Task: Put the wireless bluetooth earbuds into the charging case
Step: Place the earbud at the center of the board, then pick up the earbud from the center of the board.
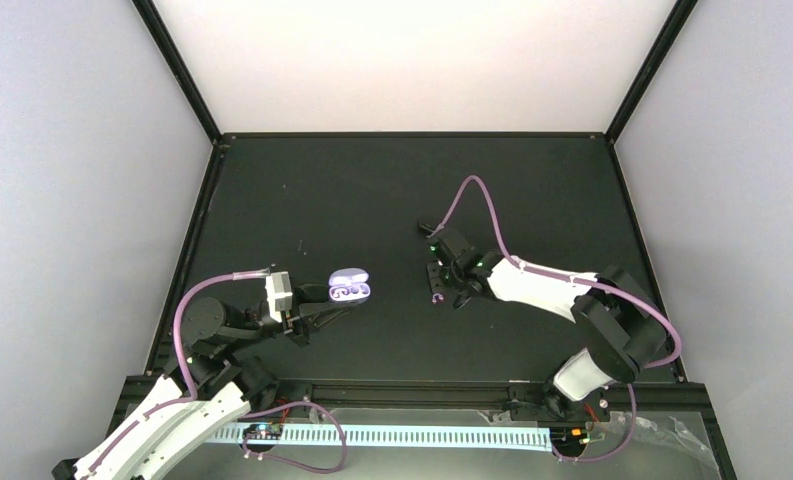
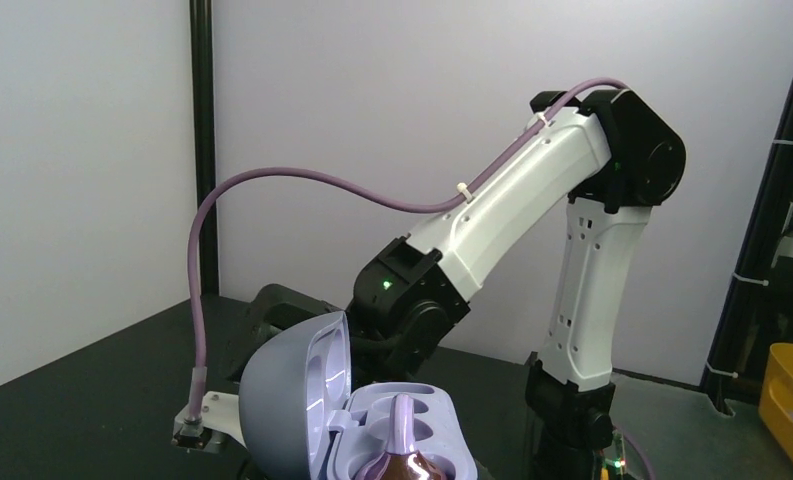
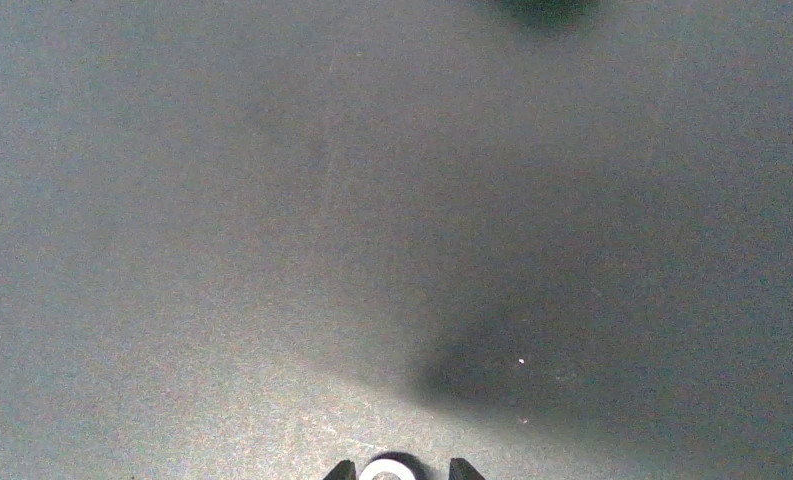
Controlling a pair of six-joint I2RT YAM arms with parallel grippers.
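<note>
The lavender charging case (image 1: 349,286) stands open in my left gripper (image 1: 322,304), which is shut on its base. In the left wrist view the lid (image 2: 282,405) is swung up to the left, and one lilac earbud (image 2: 404,425) sits in the base (image 2: 442,415). The gripper's own fingers are hidden there. The second earbud (image 1: 436,297) lies on the black table just under my right gripper (image 1: 442,283), which points down. In the right wrist view its two fingertips (image 3: 340,470) flank the pale bud (image 3: 384,469) with small gaps on each side.
The black table (image 1: 372,200) has a raised black frame along its edges and white walls behind. The right arm (image 2: 532,200) stands opposite the left wrist camera, behind the case. A yellow bin (image 2: 792,400) sits off the table at the far right.
</note>
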